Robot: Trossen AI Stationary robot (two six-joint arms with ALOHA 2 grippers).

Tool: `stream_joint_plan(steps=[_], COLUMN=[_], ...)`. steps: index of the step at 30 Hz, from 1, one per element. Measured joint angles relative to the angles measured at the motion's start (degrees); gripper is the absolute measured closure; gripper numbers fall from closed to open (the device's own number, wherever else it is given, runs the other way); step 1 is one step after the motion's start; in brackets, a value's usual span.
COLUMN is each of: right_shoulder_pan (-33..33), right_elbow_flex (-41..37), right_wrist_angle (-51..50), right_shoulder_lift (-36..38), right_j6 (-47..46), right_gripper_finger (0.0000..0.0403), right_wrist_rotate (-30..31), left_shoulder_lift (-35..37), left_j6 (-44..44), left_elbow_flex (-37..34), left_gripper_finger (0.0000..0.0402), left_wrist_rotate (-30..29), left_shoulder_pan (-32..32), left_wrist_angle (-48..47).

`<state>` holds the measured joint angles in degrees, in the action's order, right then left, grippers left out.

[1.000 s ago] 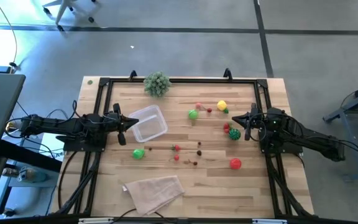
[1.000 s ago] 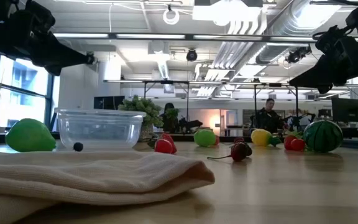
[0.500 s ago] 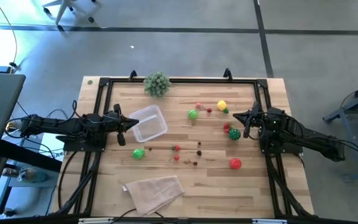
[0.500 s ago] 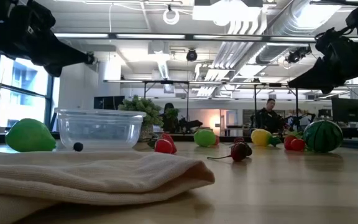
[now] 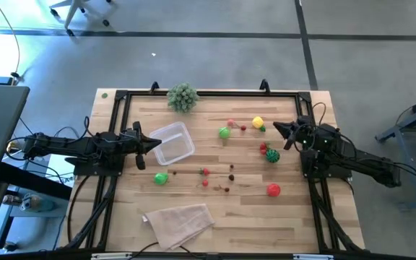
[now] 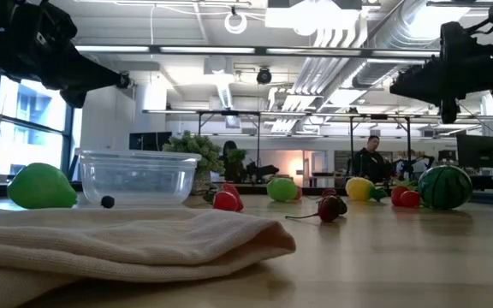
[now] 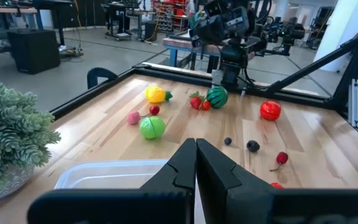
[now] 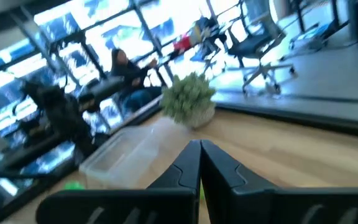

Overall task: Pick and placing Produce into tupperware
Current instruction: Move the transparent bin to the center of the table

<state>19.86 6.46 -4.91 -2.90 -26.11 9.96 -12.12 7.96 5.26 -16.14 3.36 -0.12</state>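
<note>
The clear tupperware (image 5: 172, 143) sat left of centre in the high view, empty, while the produce lay loose on the wood: a green pear (image 5: 161, 178) just below the box, a green apple (image 5: 224, 132), yellow pepper (image 5: 258, 123) and watermelon (image 5: 271, 155) to the right, and a red tomato (image 5: 273, 190) lower right. The left gripper (image 5: 155, 143) hung at the box's left rim with its fingers pressed together on nothing, and the right gripper (image 5: 277, 128) hovered above the watermelon, likewise closed and empty. A beige cloth (image 5: 178, 222) lay at lower centre and a bushy plant ball (image 5: 182, 97) at the table's top edge.
</note>
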Motion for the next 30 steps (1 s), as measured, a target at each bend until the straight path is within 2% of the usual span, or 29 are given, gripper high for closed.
stream_joint_plan(steps=[5, 12, 16, 21, 23, 27, 30], right_shoulder_pan=[-0.02, 0.0, 0.0, 0.0, 0.0, -0.01, 0.0], right_elbow_flex=[0.0, 0.0, 0.13, 0.22, 0.22, 0.3, 2.49], right_wrist_angle=[8.45, 24.84, 26.93, 28.66, 31.6, 35.3, 33.2], right_shoulder_lift=[-0.02, -0.02, -0.02, -2.03, -3.68, -7.29, -10.51], right_j6=[1.16, 12.37, 13.12, 12.81, 13.1, 15.48, 15.65], right_gripper_finger=[0.0402, 0.0402, 0.0402, 0.0402, 0.0402, 0.0402, 0.0402], right_wrist_rotate=[0.52, 0.48, 0.67, 4.59, 2.87, -4.67, -5.56], left_shoulder_lift=[-0.02, -0.02, 0.0, 0.0, -0.01, 0.0, -0.02], left_j6=[-0.15, -2.68, -5.29, -5.71, -4.86, -3.56, 0.7], left_elbow_flex=[0.0, 0.0, 0.02, 0.0, 0.01, 0.0, 0.01], left_gripper_finger=[0.0401, 0.0401, 0.0401, 0.0401, 0.0401, 0.0401, 0.0401], left_wrist_rotate=[-0.13, -0.33, -0.36, -2.47, -2.56, -2.56, -2.47], left_shoulder_pan=[0.0, 0.0, 0.0, 0.0, 0.0, 0.0, 0.0], left_wrist_angle=[0.04, 3.05, 5.27, 4.74, 4.66, 4.85, 6.93])
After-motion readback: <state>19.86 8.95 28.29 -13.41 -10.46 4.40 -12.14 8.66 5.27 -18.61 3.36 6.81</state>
